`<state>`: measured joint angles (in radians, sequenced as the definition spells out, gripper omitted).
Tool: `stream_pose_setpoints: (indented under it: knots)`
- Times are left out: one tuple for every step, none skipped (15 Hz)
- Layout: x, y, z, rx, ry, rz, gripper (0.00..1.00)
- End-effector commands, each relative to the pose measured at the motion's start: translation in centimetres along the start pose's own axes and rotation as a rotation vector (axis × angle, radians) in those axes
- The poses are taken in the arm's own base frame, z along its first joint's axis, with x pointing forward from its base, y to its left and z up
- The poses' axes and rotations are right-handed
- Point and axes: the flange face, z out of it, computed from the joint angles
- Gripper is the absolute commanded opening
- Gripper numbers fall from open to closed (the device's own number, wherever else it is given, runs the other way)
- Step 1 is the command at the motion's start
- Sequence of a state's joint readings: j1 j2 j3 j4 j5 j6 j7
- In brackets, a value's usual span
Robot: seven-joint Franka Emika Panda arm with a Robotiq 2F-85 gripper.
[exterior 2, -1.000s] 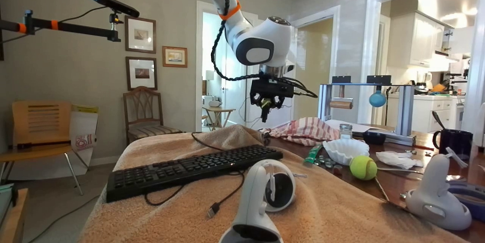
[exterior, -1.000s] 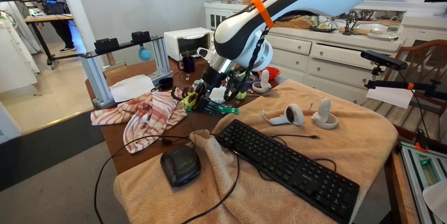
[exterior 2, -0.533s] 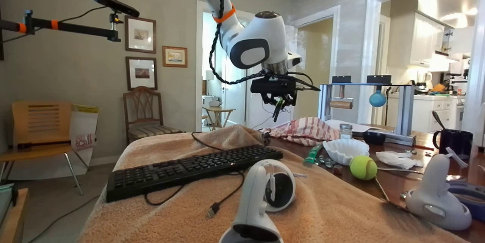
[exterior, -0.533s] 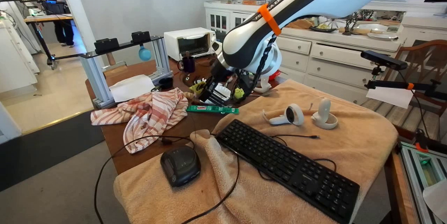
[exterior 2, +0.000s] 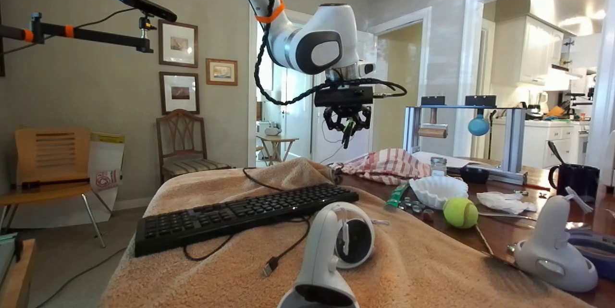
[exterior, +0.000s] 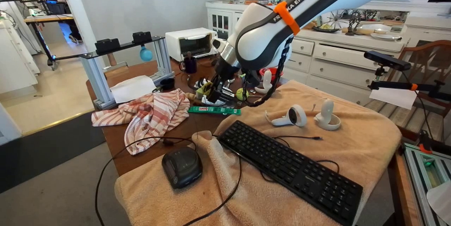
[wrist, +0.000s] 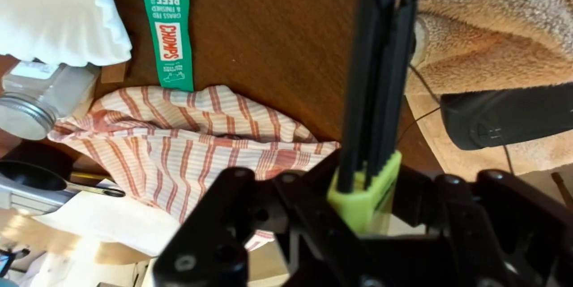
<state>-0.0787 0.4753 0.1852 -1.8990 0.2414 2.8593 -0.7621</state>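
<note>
My gripper (wrist: 363,184) is shut on a bundle of black sticks (wrist: 376,76) in a yellow-green sleeve (wrist: 353,208). The fingers press on the sleeve from both sides, and the sticks point away from the palm. In both exterior views the gripper (exterior: 218,86) (exterior 2: 348,123) hangs above the table, touching nothing below. In an exterior view the sticks (exterior 2: 346,141) point down with a slight tilt. A green CHOMPS packet (wrist: 168,32) and a red-striped towel (wrist: 192,148) lie on the wooden table below. A white fluted paper cup (wrist: 58,14) and a glass jar (wrist: 44,94) are beside them.
A tan towel (exterior: 352,113) bears a black keyboard (exterior: 289,169), a black mouse (exterior: 181,168) and white controllers (exterior: 327,116). A tennis ball (exterior 2: 460,212), a dark mug (exterior 2: 574,182) and a metal frame (exterior 2: 514,140) stand on the table.
My gripper has moved right and slightly up in an exterior view, still holding the bundle, and the green packet now shows fully there. The bundle has turned and tilts a little. The table things have stayed.
</note>
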Motion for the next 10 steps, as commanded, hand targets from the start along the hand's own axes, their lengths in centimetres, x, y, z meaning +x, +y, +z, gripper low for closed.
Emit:
stream_pose_setpoints:
  knots:
    - [-0.7, -0.2, -0.9, -0.084, -0.156, -0.034, 0.03]
    - [-0.7, -0.5, -0.4, -0.098, -0.208, -0.063, 0.03]
    - [-0.5, -0.9, -0.3, -0.126, -0.26, -0.086, 0.03]
    - [0.0, -1.4, -0.4, -0.164, -0.302, -0.104, 0.03]
    - [0.6, -2.2, -0.2, -0.175, -0.322, -0.114, 0.03]
    - [1.3, -3.0, -0.2, -0.177, -0.34, -0.106, 0.03]
    - [1.9, -4.1, -0.1, -0.155, -0.349, -0.09, 0.03]
    - [2.4, -5.2, 0.1, -0.101, -0.338, -0.069, 0.03]
    - [1.1, -3.9, 0.8, -0.127, -0.328, -0.094, 0.03]
    - [1.6, -4.7, 0.9, -0.117, -0.326, -0.1, 0.12]
